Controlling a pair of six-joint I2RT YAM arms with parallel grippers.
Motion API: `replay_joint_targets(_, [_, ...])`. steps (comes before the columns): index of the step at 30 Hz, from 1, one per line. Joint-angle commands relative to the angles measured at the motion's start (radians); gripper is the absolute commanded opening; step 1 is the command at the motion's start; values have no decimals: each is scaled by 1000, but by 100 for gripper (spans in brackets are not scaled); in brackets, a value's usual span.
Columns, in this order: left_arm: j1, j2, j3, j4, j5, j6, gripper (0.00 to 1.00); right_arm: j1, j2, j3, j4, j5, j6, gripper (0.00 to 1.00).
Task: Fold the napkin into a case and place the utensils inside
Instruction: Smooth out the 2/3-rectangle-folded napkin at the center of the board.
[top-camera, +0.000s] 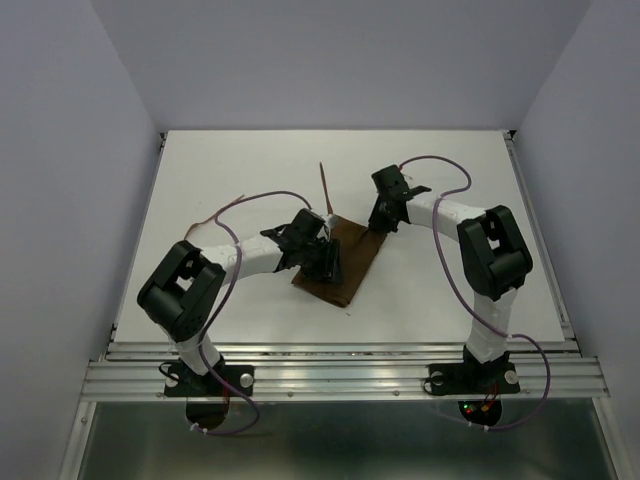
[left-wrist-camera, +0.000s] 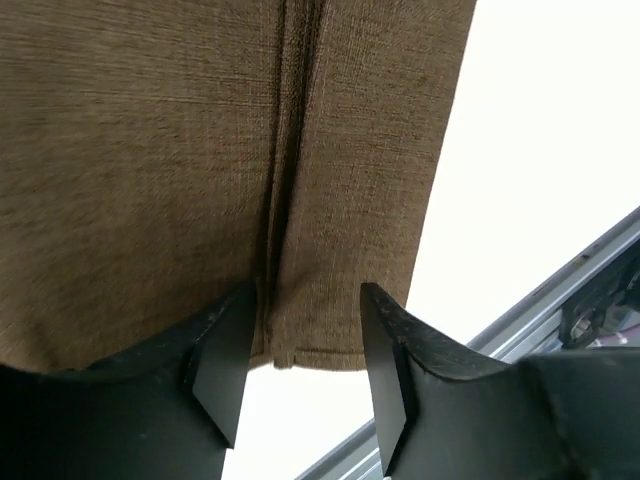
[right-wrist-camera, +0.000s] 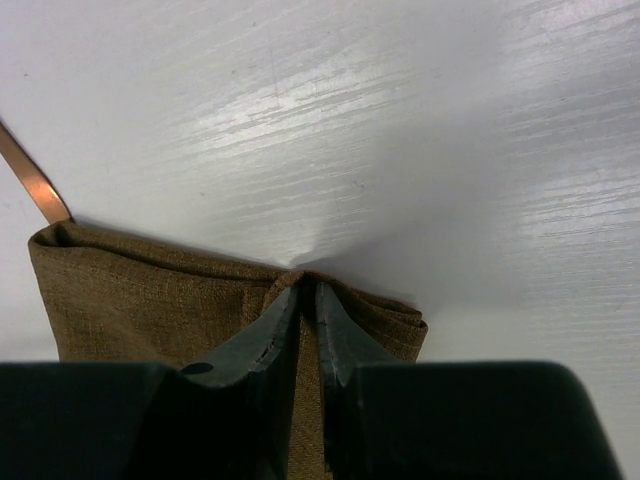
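Your left hand (left-wrist-camera: 305, 300) hangs with its jaws apart just over the napkin (top-camera: 352, 258), at its near edge, a raised crease running between them. Your right hand (right-wrist-camera: 308, 292) is pinched closed on the cloth's far folded edge. Plain pale walls (top-camera: 330, 60) box in three sides. Below them lies a white counter (top-camera: 430, 290), glossy enough to streak the light, with a ridged metal rail (top-camera: 340, 372) along its near edge. The napkin lies folded at the counter's middle, between the arms. One thin utensil (top-camera: 324, 188) meets its far corner and points away.
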Motion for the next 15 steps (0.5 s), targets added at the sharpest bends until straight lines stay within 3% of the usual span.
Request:
replay_joint_targets(1, [5,-110,43,-86,-79,14,59,10,24,32,-8,25,-6,17])
replay_joint_targets(9, [4,-167,81,-111,-104,-6,60,19,32,32,-7,22,-6,18])
replay_joint_targets(15, [5,-115,78,93,86,-91,38,19,32,30,-5,22,-6,17])
